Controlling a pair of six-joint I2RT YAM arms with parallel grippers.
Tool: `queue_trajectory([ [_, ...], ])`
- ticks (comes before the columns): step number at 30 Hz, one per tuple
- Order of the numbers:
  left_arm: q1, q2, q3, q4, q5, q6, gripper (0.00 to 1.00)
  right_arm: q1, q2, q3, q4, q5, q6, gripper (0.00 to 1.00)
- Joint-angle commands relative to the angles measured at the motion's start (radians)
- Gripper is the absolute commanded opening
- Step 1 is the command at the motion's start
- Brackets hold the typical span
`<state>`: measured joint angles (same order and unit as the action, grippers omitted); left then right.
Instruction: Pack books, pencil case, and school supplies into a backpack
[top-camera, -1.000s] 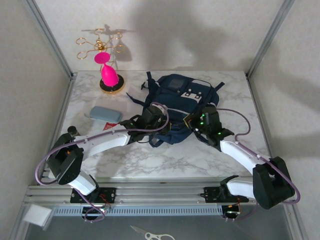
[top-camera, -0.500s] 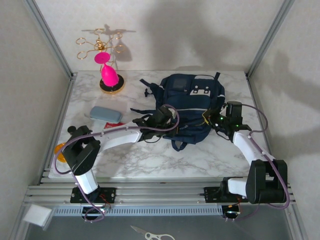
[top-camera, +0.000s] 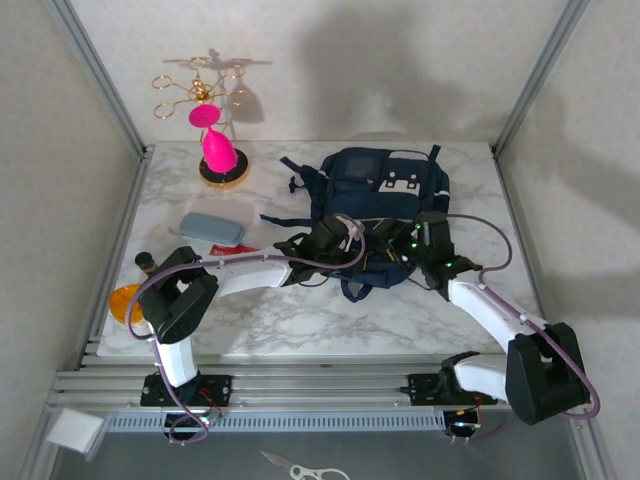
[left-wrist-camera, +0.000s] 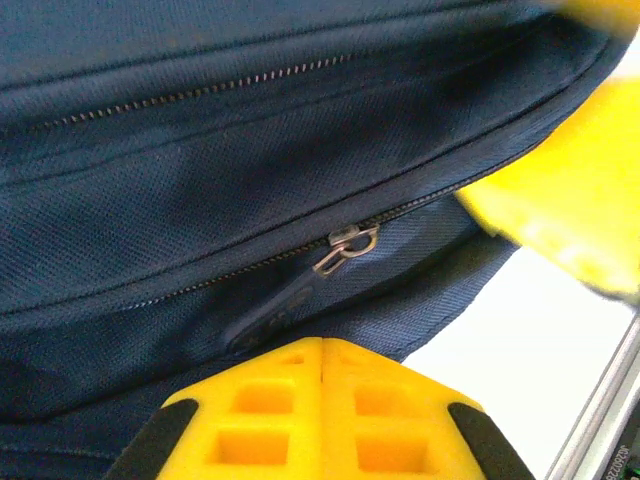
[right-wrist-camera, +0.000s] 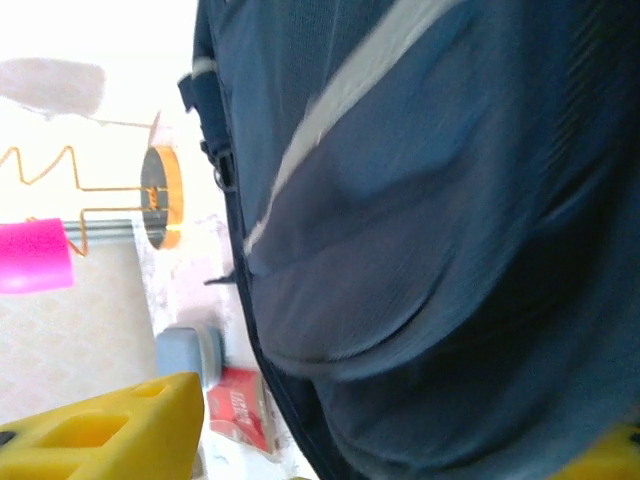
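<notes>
Packing looks barely begun: the pencil case (top-camera: 212, 228), red box (top-camera: 229, 251) and orange piece (top-camera: 124, 302) lie out on the table (top-camera: 300, 320), left of the backpack (top-camera: 385, 205), which sits mid-table. The left gripper (left-wrist-camera: 322, 350), fingers pressed together, is at the backpack's near edge, a zip pull (left-wrist-camera: 345, 248) just ahead. The right gripper (top-camera: 418, 243), jaws spread, is close by the backpack's near right side.

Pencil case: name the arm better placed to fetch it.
Left, probably. The pencil case lies on the table's left side, near the left arm; the right arm would have to reach across the backpack.
</notes>
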<state>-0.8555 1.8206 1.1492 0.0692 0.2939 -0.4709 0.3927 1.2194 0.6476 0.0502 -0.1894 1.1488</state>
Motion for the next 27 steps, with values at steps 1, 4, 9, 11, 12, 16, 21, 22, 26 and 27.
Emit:
queue_trajectory([
  [1,0.003,-0.014,-0.014,0.055,0.017,-0.009,0.0,0.065,0.07,0.005,0.115,0.111,0.081,0.59],
  [4,0.011,-0.048,-0.023,0.036,-0.003,0.002,0.0,0.071,0.127,0.058,0.109,0.125,0.046,0.43],
  [9,0.063,-0.167,-0.103,0.041,-0.019,0.049,0.03,0.061,0.084,0.102,0.078,0.115,0.014,0.08],
  [11,0.097,-0.203,-0.126,0.045,0.02,0.069,0.1,0.037,0.067,0.101,0.091,0.049,0.028,0.0],
  [12,0.114,-0.216,-0.137,0.053,0.054,0.083,0.16,0.023,0.06,0.101,0.11,0.008,0.032,0.0],
  [16,0.135,-0.245,-0.133,0.071,0.16,0.133,0.29,-0.013,0.047,0.105,0.146,-0.106,0.04,0.0],
  [21,0.131,-0.218,-0.132,0.135,0.232,0.169,0.43,-0.044,0.017,0.09,0.189,-0.174,0.074,0.0],
  [22,0.131,-0.211,-0.132,0.143,0.247,0.181,0.43,-0.047,0.011,0.089,0.187,-0.173,0.074,0.0],
  [26,0.131,-0.194,-0.144,0.167,0.25,0.225,0.46,-0.061,0.005,0.081,0.189,-0.204,0.083,0.0],
  [27,0.133,-0.185,-0.147,0.182,0.237,0.226,0.47,-0.062,0.003,0.077,0.194,-0.205,0.087,0.0],
])
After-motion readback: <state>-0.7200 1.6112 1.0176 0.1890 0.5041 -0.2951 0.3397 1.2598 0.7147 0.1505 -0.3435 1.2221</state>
